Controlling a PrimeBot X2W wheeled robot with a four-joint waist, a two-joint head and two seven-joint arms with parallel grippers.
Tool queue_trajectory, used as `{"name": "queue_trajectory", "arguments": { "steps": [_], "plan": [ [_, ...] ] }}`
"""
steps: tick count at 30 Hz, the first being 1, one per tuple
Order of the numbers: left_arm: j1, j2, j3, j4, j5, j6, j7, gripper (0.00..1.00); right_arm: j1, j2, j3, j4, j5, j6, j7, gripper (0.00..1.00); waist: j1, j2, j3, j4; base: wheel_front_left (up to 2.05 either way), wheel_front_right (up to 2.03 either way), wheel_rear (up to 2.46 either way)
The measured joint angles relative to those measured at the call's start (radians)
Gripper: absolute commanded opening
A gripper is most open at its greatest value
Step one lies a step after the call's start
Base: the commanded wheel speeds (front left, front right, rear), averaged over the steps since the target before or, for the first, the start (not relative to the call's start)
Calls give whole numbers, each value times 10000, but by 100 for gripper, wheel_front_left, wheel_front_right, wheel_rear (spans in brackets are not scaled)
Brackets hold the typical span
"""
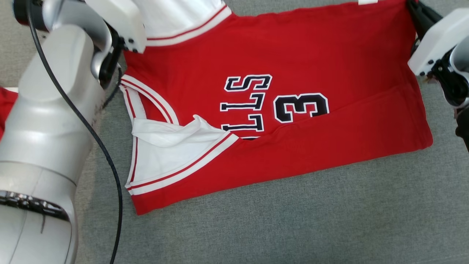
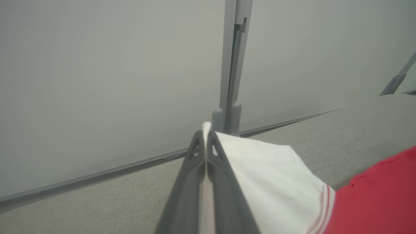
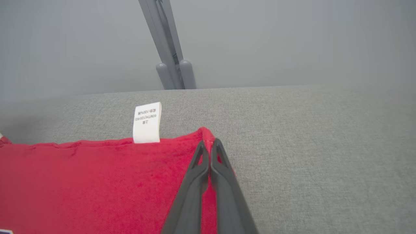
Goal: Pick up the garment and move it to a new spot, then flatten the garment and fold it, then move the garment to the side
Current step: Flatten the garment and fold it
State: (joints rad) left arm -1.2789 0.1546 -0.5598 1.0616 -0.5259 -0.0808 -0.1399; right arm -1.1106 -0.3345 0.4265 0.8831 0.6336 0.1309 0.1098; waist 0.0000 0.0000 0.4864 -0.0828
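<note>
Garment [image 1: 329, 55] lies on grey fabric surface [image 1: 293, 227] bounded by pale wall panels [image 2: 97, 81].

Bright, soft, even light, no hard glare.
In my head view a pale sheen lies on my left arm [image 1: 44, 121] at 9 o'clock, with a faint shadow beside it. The garment [image 1: 329, 55] is sharp. My fingers [image 2: 224, 195] blur at 6 o'clock in both wrist views.
</note>
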Motion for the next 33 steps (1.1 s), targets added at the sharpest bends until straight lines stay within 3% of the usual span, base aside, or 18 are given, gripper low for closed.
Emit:
{"name": "queue_trajectory", "arguments": {
  "steps": [5, 11, 16, 21, 22, 28, 33],
  "plan": [
    [1129, 268, 17, -1007, -384, -236, 48, 0, 794, -591, 451, -591, 1022, 0, 90, 0, 0, 0, -332, 158, 0, 0, 0],
    [3177, 869, 73, -3342, -798, -25, 579, 0, 1706, -1348, 943, -1269, 1885, 0, 56, 0, 0, 0, -725, 367, 0, 0, 0],
    [5088, 1668, 282, -6322, -1145, 825, 1430, 0, 2266, -1965, 1381, -1908, 2309, 0, -109, 0, 0, 0, -951, 513, 0, 0, 0],
    [6944, 2481, 445, -9681, -1369, 1975, 2405, 0, 2604, -2431, 1651, -2299, 2654, 0, -263, 0, 0, 0, -1004, 559, 0, 0, 0],
    [7588, 2740, 487, -10853, -1427, 2408, 2771, 0, 2696, -2573, 1732, -2397, 2738, 0, -330, 0, 0, 0, -1004, 579, 0, 0, 0],
    [9007, 3147, 518, -13043, -1515, 3384, 3404, 0, 3187, -2940, 1856, -2552, 3095, 0, -470, 0, 0, 0, -1034, 687, 0, 0, 0],
    [9796, 3290, 462, -13865, -1540, 3812, 3561, 0, 3707, -3204, 1914, -2740, 3264, 0, -477, 0, -1, 0, -1082, 764, 0, 0, 0]
  ]
}}
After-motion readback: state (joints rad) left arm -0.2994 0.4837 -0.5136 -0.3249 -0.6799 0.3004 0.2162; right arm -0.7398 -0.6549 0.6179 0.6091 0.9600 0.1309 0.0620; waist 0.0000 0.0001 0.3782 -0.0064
